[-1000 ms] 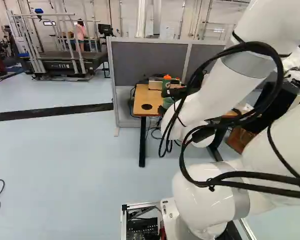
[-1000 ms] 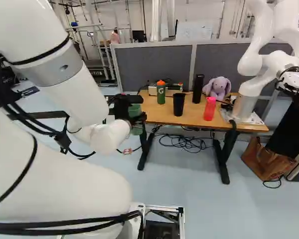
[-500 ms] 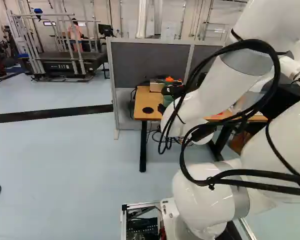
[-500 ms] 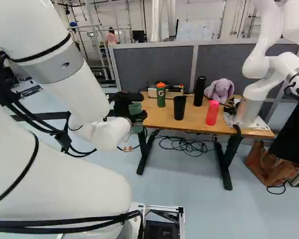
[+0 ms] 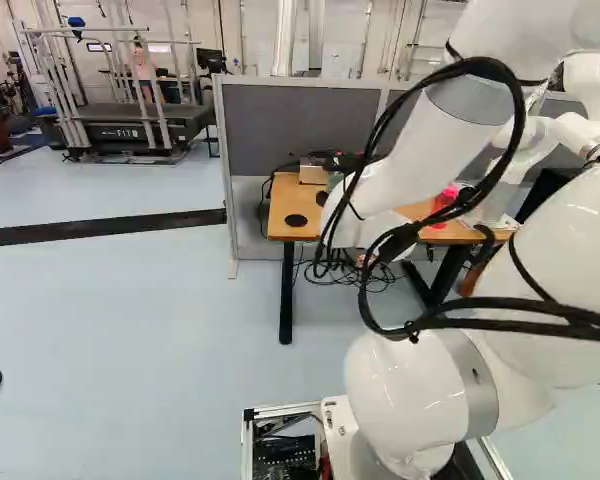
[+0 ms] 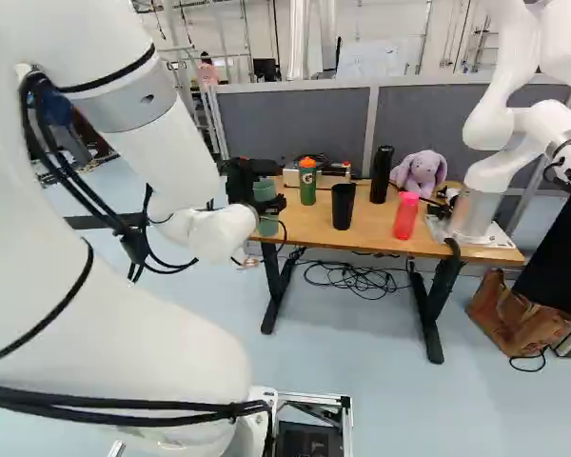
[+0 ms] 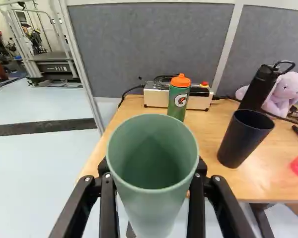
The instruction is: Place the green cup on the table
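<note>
In the right base view my gripper [image 6: 252, 186] is at the left end of the wooden table [image 6: 305, 221], upright green cup [image 6: 267, 227] in its hold. The wrist view has the gripper [image 7: 154, 167] shut on the green cup [image 7: 154, 208], one finger against each side; the cup's open mouth shows and looks empty. The cup overlaps the table's near left edge in that view; whether its base is over the tabletop I cannot tell. My arm hides the cup in the left base view.
On the table stand a green bottle with orange cap [image 7: 179, 98], black cup [image 7: 243, 139], black bottle [image 6: 381, 174], pink bottle [image 6: 406, 216], plush rabbit [image 6: 420, 172] and a box [image 7: 156, 95]. Another robot [image 6: 485, 181] stands at its right end. Grey partitions [image 6: 290, 124] rise behind.
The base has moved slightly toward the table, early in this second. My arm has since lifted a little and carried the held cup rightward in the right base view, against the table's left end.
</note>
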`<state>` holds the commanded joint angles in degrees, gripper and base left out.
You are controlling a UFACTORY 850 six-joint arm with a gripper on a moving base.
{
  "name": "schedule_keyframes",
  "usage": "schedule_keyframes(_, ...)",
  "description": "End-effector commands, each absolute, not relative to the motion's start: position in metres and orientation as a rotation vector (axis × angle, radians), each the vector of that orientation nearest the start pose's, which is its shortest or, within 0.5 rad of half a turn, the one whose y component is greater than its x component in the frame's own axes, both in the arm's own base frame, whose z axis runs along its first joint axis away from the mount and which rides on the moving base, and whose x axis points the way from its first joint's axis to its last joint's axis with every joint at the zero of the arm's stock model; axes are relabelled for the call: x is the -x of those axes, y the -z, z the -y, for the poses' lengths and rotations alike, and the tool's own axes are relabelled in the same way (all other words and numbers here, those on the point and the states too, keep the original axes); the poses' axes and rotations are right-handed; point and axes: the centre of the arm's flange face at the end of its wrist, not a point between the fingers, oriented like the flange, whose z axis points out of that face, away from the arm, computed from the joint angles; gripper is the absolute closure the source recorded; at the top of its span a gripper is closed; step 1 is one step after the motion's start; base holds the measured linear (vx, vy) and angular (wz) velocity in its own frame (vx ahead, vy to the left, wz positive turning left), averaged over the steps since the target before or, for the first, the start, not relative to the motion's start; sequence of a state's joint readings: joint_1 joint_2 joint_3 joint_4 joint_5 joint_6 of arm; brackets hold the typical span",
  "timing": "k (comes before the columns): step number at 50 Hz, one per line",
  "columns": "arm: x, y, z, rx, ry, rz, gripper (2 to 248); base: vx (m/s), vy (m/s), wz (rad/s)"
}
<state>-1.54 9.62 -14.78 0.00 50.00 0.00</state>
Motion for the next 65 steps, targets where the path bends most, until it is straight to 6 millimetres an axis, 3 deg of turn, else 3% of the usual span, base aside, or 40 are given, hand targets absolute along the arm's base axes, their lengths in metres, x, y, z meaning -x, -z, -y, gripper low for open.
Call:
schedule_keyframes(35, -0.407, -0.402, 0.021, 2.531, 1.912, -0.066, 126, 0.0, 0.0, 0.0)
schedule_keyframes(65, -0.474, -0.377, 0.033, 2.533, 1.927, -0.088, 126, 0.0, 0.0, 0.0)
